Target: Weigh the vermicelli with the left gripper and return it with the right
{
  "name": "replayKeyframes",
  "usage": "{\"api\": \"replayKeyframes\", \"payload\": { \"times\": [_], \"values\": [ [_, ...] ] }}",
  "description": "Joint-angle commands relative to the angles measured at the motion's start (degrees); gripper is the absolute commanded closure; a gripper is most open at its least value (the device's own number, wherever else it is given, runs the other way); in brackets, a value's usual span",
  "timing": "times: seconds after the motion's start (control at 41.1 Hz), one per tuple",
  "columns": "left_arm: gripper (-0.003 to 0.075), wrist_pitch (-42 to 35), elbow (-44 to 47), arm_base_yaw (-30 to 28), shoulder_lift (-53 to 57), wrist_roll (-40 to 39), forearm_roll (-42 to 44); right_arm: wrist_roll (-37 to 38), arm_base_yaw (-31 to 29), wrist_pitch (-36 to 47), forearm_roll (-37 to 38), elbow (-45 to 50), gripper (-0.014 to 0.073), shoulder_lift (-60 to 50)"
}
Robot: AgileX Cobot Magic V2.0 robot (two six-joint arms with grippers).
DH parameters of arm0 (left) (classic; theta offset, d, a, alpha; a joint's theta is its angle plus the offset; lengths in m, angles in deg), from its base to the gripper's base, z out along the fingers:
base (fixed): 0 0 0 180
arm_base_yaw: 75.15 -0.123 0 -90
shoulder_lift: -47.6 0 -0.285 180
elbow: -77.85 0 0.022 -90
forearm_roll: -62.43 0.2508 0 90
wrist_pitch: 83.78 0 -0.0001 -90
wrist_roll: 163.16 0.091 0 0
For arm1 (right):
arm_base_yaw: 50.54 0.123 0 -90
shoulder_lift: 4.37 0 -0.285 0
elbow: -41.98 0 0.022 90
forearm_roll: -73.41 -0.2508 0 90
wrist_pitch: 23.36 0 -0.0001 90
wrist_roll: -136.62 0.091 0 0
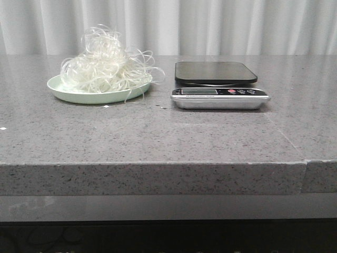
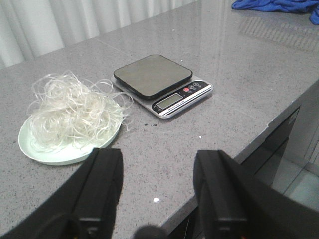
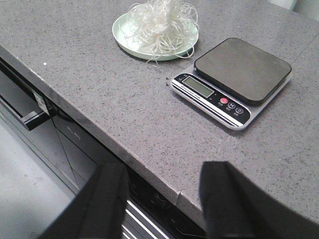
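Note:
The vermicelli (image 1: 105,66) is a fluffy tangle of thin white strands heaped on a pale green plate (image 1: 66,92) at the left of the grey counter. It also shows in the left wrist view (image 2: 72,112) and the right wrist view (image 3: 160,20). A digital scale (image 1: 218,84) with a dark empty platform stands to the right of the plate. My left gripper (image 2: 158,164) is open and empty above the counter's front edge, short of the plate. My right gripper (image 3: 162,181) is open and empty over the front edge, short of the scale (image 3: 234,79). Neither gripper shows in the front view.
A white curtain (image 1: 210,26) hangs behind the counter. A blue cloth (image 2: 279,6) lies at the counter's far end in the left wrist view. The counter's front edge (image 1: 158,164) drops to dark cabinet fronts (image 3: 65,134) below.

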Motion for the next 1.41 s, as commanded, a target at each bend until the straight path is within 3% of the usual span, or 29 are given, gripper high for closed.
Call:
{"api": "replayKeyframes", "payload": {
  "times": [0.0, 0.17, 0.267, 0.924, 1.021, 1.385],
  "values": [
    [0.0400, -4.61, -1.06, 0.01, -0.47, -0.36, -0.49, -0.17, -0.30, 4.26, 0.21, -1.35, 0.0300, 0.28],
    [0.0526, -4.61, -0.95, 0.01, -0.47, -0.36, -0.49, -0.17, -0.30, 4.21, 0.21, -1.35, 0.0449, 0.28],
    [0.0581, -4.61, -0.95, 0.01, -0.47, -0.36, -0.49, -0.17, -0.30, 4.21, 0.21, -1.35, 0.0449, 0.28],
    [0.0579, -4.61, -0.95, -0.04, -0.47, -0.36, -0.49, -0.17, -0.30, 3.78, 0.21, -1.35, 0.0449, 0.28],
    [0.0579, -4.61, -0.95, -3.06, 0.20, -0.36, -0.20, -0.17, -0.30, 3.78, 0.21, -1.35, 0.0449, 0.28],
    [0.0579, -5.52, 0.73, -26.78, 8.37, -0.36, -0.21, -0.17, -0.30, 3.78, 0.21, -1.35, 0.0449, 0.28]
  ]
}}
